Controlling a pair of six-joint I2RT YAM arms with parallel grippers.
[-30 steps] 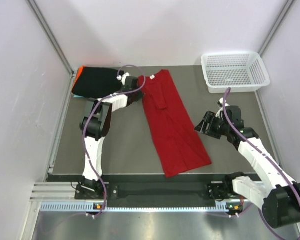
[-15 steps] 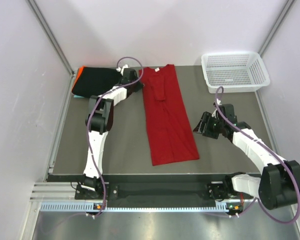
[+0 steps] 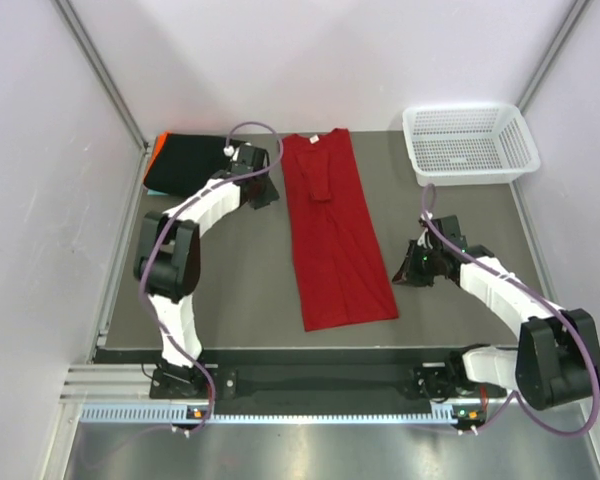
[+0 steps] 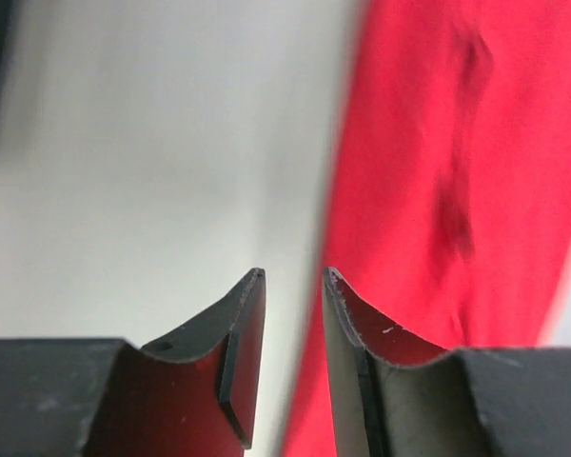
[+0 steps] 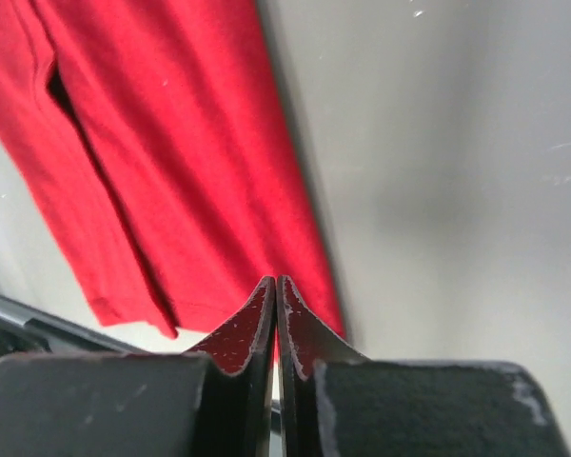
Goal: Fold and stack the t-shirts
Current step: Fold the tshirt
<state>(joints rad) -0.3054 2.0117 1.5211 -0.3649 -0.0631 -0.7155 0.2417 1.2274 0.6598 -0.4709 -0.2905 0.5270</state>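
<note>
On the grey surface (image 3: 230, 290) the red t-shirt (image 3: 330, 240) lies centred, folded into a long strip. Left fingers (image 3: 264, 192) stand narrowly parted, right fingers (image 3: 404, 270) pressed together, both empty beside it. Next, probably: part them, grip the hem, fold crosswise.

Past my left fingers (image 4: 243, 352) everything is smeared. The red t-shirt (image 4: 438, 190), ahead and to their right, is a soft blur that runs off the right and bottom edges, so I cannot read its seams. A dark patch far up and left of them is cut by the corner, and I cannot tell what it is.

My right fingers (image 5: 243, 333) cover part of the shirt's hem, and the cloth leaves that view above and to their left.

From overhead, the black t-shirt (image 3: 185, 163) hides all but a sliver of an orange edge (image 3: 154, 150). Both pairs of fingertips are too small there to judge.
</note>
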